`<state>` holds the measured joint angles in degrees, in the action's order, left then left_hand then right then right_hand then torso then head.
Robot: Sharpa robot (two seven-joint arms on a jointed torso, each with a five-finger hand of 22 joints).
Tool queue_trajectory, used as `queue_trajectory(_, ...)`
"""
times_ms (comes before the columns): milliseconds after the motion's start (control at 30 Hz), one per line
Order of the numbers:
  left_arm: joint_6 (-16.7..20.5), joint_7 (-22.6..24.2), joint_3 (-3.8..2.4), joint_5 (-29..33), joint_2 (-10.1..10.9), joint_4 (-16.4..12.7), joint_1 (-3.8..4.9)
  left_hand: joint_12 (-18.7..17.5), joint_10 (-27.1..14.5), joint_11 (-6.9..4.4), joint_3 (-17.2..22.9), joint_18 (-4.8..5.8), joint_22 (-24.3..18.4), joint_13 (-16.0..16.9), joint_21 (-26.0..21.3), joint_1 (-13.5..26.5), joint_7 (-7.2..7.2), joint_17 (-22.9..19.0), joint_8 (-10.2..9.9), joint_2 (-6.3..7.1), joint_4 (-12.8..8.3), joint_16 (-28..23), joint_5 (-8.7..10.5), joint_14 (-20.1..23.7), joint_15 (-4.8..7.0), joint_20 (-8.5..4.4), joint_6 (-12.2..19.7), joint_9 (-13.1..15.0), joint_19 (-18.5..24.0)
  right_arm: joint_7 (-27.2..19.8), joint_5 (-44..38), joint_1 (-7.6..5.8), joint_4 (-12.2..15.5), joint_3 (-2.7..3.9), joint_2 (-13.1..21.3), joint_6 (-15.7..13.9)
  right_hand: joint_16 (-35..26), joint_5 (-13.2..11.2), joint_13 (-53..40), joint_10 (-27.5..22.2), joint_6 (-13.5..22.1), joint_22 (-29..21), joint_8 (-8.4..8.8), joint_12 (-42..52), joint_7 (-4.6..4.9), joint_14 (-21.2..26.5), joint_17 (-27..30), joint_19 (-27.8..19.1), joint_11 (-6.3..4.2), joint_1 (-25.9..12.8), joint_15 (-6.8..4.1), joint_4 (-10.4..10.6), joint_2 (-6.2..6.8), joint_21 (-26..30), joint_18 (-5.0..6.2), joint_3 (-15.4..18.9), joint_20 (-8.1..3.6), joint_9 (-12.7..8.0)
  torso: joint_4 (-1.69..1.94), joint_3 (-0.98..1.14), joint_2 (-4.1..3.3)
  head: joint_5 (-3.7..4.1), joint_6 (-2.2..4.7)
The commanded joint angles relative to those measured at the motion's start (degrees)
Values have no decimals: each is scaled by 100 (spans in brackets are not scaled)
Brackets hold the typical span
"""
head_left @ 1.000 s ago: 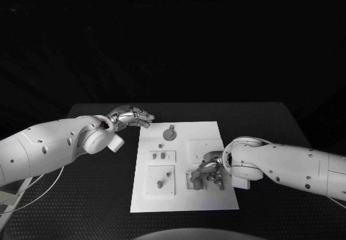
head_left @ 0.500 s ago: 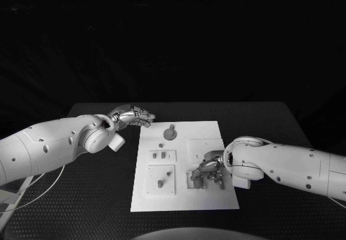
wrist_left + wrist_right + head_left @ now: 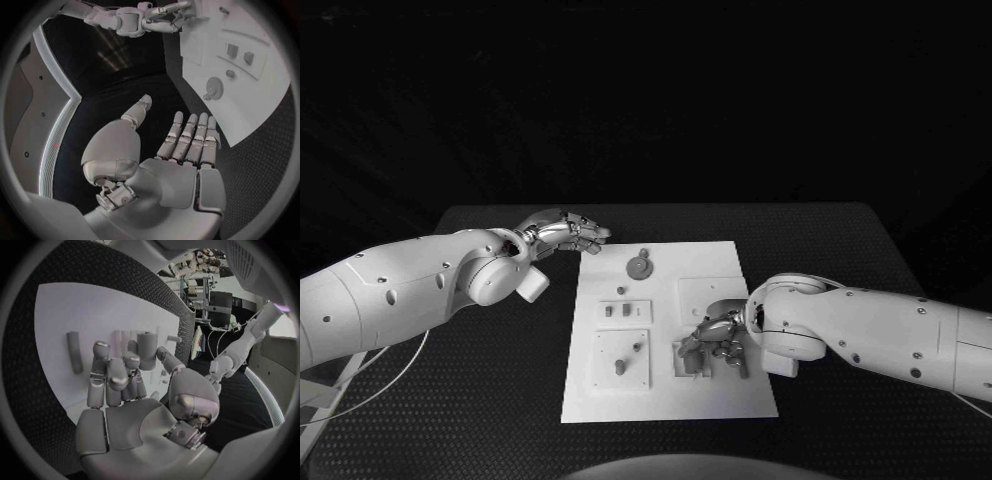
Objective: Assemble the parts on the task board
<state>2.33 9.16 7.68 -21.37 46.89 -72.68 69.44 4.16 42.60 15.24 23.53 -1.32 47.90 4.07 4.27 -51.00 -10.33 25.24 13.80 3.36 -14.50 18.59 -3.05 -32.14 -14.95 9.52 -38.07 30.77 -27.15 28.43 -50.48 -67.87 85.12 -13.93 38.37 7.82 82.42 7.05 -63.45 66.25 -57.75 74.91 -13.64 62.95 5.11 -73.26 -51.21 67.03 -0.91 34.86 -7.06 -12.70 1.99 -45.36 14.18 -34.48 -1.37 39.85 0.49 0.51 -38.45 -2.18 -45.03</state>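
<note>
At the same height now, right hand [image 3: 718, 340] fingers grasp an upright cylindrical part [image 3: 147, 350]; left hand [image 3: 564, 232] fingers released.

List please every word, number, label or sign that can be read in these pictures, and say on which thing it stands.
None can be read.
The task board, its parts, the left hand and the right hand carry no visible writing.
</note>
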Motion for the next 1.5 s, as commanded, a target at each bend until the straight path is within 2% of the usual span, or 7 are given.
queue_trajectory(33, -79, 46, -4, -9, -6, -12, 4, -24, 1, 10, -2, 47, -8, -7, -10, 0, -313, 8, 31, -13, 16, -17, 16, 15, -17, -9, -36, -9, -21, -52, -94, 45, 0, -26, -31, -74, -27, 18, -10, -32, 13, 108, 38, -32, 29, 19, 5, 2, -10, -25, -3, 39, 64, 17, 82, -14, -3, -1, 8, -2, 0, 5, -3)
queue_trajectory(200, -83, 46, -4, -9, -6, -15, 4, -25, 0, 11, -2, 47, -8, -7, -10, -1, -313, 8, 31, -13, 15, -17, 16, 15, -17, -9, -36, -9, -21, -41, -90, 46, -6, -26, -41, 55, -26, 16, -13, -31, 14, 108, 42, -31, 28, 19, 5, 4, -10, -33, -3, 45, 92, 18, 82, -18, -5, 1, 6, -5, 1, 2, -1)
queue_trajectory(500, -85, 41, -4, -9, -6, -15, 4, -25, -1, 12, -2, 47, -9, -7, -10, -2, -312, 9, 31, -12, 14, -18, 16, 16, -17, -9, -36, -10, -20, -43, -80, 73, -23, -26, -57, 66, -32, 16, -20, -44, 38, 109, 64, -40, 35, 29, 10, -2, -5, -61, 1, 68, 200, 29, 82, -34, -6, 6, 2, -1, 1, -12, -8)
queue_trajectory(700, -90, 37, -4, -9, -2, -16, 4, -25, -2, 12, -3, 48, -9, -8, -10, -1, -311, 9, 31, -11, 13, -18, 17, 17, -18, -8, -36, -11, -20, -44, -79, 75, -36, -26, -51, -10, -35, 18, -31, -61, 76, 107, 97, -49, 48, 40, 14, -5, 8, -113, 12, 156, 347, 42, 82, -70, -5, 8, 0, 2, 1, -18, -7)
queue_trajectory(933, -90, 33, -4, -9, -3, -17, 4, -26, -4, 12, -4, 48, -9, -8, -10, 0, -311, 8, 31, -9, 13, -19, 17, 18, -18, -8, -35, -11, -19, -60, -79, 76, -45, -26, -43, -23, -40, 17, -50, -96, 152, 108, 153, -59, 74, 62, 19, -6, 33, -153, 36, 386, 614, 61, 82, -192, -7, 15, -1, 1, 2, -19, -5)
queue_trajectory(1067, -85, 32, -4, -9, -2, -19, 4, -26, -5, 12, -5, 48, -9, -8, -10, 0, -312, 9, 30, -6, 12, -19, 17, 18, -18, -7, -33, -12, -19, -68, -79, 76, -38, -26, -42, -6, -47, 14, -56, -117, 171, 109, 166, -67, 82, 77, 23, -16, 41, -148, 43, 454, 682, 70, 82, -230, -3, 22, 0, 3, 1, -20, -7)
queue_trajectory(1500, -86, 29, -4, -9, 3, -23, 4, -27, -8, 14, -5, 47, -9, -8, -9, -2, -312, 9, 26, -6, 10, -20, 16, 18, -19, -8, -27, -15, -19, -97, -85, 76, -28, -26, -25, -55, -52, 12, -63, -140, 190, 112, 177, -73, 90, 93, 25, -28, 48, -118, 51, 519, 721, 75, 82, -271, 3, 35, 4, -1, 2, -15, -11)
